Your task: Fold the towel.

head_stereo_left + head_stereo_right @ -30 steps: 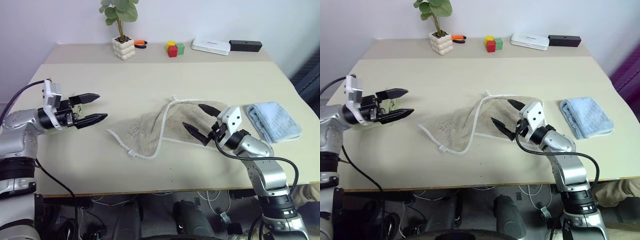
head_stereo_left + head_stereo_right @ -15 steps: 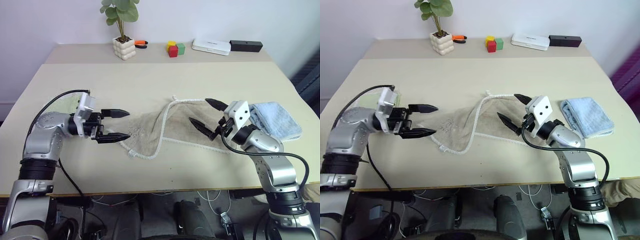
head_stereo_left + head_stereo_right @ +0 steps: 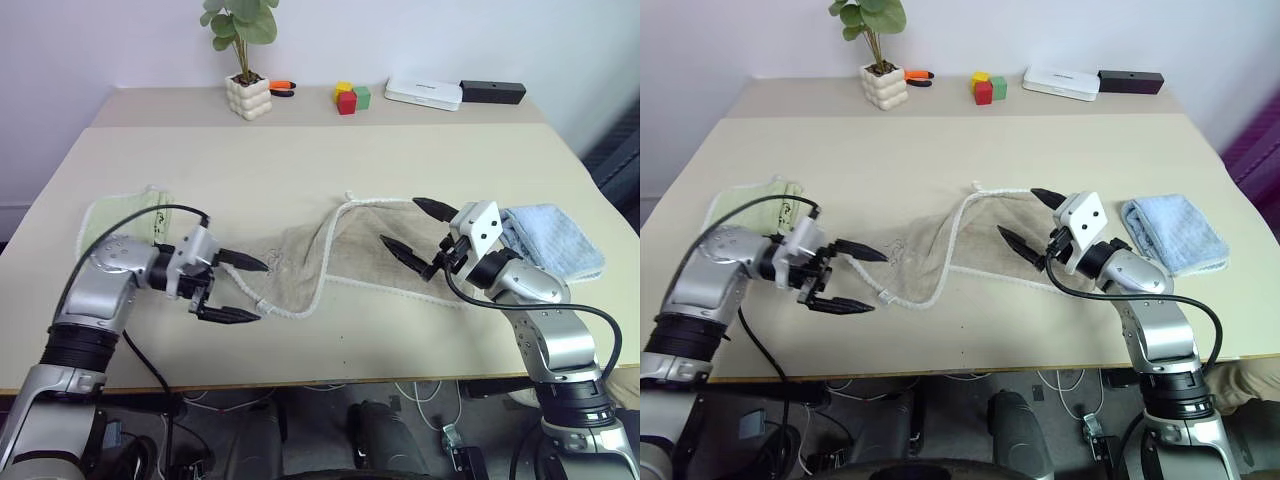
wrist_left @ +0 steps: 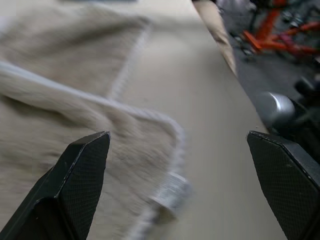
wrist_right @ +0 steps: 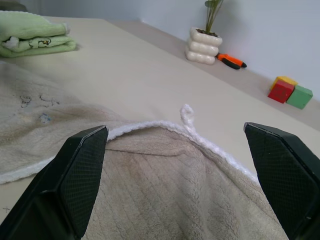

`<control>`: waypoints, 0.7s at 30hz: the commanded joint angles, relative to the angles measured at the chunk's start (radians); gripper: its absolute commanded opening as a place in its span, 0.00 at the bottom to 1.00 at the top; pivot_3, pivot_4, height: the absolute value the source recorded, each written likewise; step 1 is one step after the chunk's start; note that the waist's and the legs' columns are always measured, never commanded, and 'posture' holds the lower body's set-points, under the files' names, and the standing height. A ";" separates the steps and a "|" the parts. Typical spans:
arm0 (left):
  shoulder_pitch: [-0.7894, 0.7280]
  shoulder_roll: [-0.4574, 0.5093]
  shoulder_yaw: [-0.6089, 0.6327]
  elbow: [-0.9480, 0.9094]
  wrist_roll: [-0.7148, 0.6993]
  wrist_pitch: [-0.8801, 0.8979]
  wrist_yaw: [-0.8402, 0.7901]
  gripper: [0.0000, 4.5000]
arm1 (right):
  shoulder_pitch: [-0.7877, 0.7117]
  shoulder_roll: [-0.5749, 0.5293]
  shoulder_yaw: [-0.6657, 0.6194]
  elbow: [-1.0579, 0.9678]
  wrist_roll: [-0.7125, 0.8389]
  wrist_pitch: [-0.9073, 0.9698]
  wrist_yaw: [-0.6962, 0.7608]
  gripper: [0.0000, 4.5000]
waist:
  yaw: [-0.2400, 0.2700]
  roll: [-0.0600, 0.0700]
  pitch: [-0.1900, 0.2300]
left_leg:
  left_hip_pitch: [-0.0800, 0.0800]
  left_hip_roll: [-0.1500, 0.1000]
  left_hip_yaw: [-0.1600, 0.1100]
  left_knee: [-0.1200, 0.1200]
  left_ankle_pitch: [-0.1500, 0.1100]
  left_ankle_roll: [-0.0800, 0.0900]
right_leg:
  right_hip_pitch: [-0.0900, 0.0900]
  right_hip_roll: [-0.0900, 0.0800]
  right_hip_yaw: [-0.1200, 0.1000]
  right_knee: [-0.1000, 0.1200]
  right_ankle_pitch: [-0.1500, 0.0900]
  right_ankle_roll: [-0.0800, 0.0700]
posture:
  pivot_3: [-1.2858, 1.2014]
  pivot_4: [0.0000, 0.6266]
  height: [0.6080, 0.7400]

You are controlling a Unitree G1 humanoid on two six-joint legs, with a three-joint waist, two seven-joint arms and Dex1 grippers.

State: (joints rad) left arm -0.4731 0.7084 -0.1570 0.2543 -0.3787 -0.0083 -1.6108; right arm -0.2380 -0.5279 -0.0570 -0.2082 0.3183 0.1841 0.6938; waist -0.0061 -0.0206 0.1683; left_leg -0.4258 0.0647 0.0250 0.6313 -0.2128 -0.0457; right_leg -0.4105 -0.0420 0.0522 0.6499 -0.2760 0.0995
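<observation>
The beige terry-cloth towel with a white corded edge (image 3: pixel 345 255) lies rumpled and partly doubled over itself in the middle of the pale table (image 3: pixel 300 160), so no tidy fold is made yet (nearly all the work remains, I judge). The left gripper (image 3: pixel 240 290) stands wide open at the towel's near-left corner, holding nothing; the right gripper (image 3: pixel 417 230) hovers wide open over its right end, also empty.

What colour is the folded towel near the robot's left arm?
Pale green; the folded towel shows best in the right wrist view.
</observation>
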 commanded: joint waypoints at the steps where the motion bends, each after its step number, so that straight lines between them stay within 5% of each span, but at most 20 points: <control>1: -0.015 -0.047 -0.038 -0.005 0.079 -0.118 0.028 1.00 | -0.010 -0.006 -0.023 -0.039 -0.001 -0.010 -0.011 0.98 | 0.000 0.000 0.000 | 0.000 0.000 0.000 0.000 0.000 0.000 | 0.000 0.000 0.000 0.000 0.000 0.000 | 0.52 0.24 1.00; 13: -0.063 -0.116 -0.127 0.166 0.287 -0.346 0.122 1.00 | 0.005 -0.012 -0.039 -0.082 0.010 0.016 -0.038 0.98 | 0.000 0.000 0.000 | 0.000 0.000 0.000 0.000 0.000 0.000 | 0.000 0.001 0.000 0.000 0.001 0.003 | 0.52 0.24 1.00; 17: -0.104 -0.147 -0.152 0.224 0.307 -0.347 0.133 0.73 | 0.007 -0.012 -0.042 -0.093 0.012 0.023 -0.040 1.00 | 0.008 0.001 -0.001 | 0.000 0.000 0.000 0.001 0.000 0.000 | 0.001 0.000 0.001 0.000 0.000 0.000 | 0.52 0.24 1.00; 21: -0.123 -0.173 -0.158 0.244 0.312 -0.330 0.149 0.30 | 0.010 -0.012 -0.043 -0.094 0.010 0.024 -0.042 1.00 | 0.015 0.001 -0.001 | 0.001 0.000 0.000 0.001 0.000 0.000 | 0.001 0.000 0.001 0.000 0.000 0.000 | 0.52 0.24 1.00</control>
State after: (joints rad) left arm -0.5898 0.5368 -0.3029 0.4879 -0.0914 -0.3498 -1.4858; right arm -0.2294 -0.5305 -0.0736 -0.2550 0.3198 0.2126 0.6569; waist 0.0094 -0.0197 0.1677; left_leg -0.4252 0.0643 0.0250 0.6329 -0.2128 -0.0456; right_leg -0.4092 -0.0419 0.0528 0.6498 -0.2758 0.0998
